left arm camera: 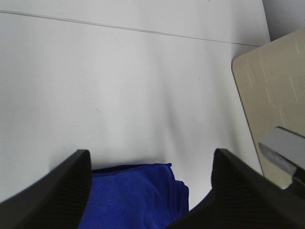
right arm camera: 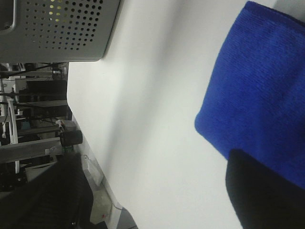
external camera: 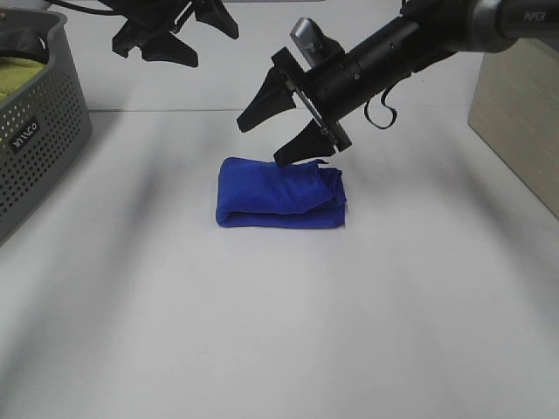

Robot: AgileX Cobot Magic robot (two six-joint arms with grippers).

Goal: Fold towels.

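White desk [external camera: 279, 349] carries a royal-blue plush towel [external camera: 279, 195], folded, loose at one end. Right end effector [external camera: 281, 131] hovers wide and empty; dipping could snag and unfold that flap.

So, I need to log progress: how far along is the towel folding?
Mostly done, it seems: the blue towel lies on the table as a compact folded bundle, slightly rumpled at one end. Nothing is in hand; the right claw hangs open just above it and the left claw is open, farther back. Perhaps tidying remains.
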